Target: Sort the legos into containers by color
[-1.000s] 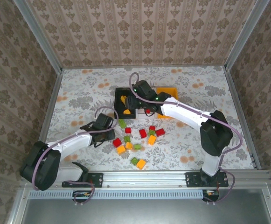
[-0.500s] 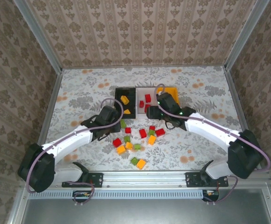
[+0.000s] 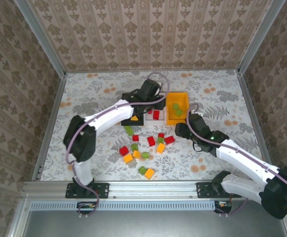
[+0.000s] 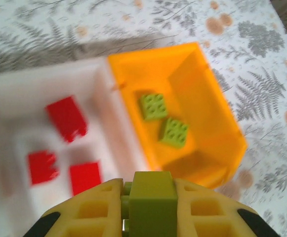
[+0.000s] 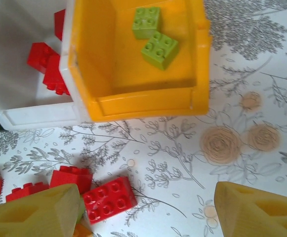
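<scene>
**Left arm over bins with green brick; right arm pulled back**

Top view: the left gripper is above the joined containers. Half a second ago it sat by the loose legos. The right gripper has retreated from the bins.

Left wrist: hollow-celled yellow fingers clamp a studded green brick over the glossy orange bin.

Right wrist: the right gripper is spread wide, holding nothing, over the floral tabletop.

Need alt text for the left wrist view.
The left gripper holds a green brick over the bins. The white bin contains three red bricks; the orange bin beside it contains two green bricks.
</scene>
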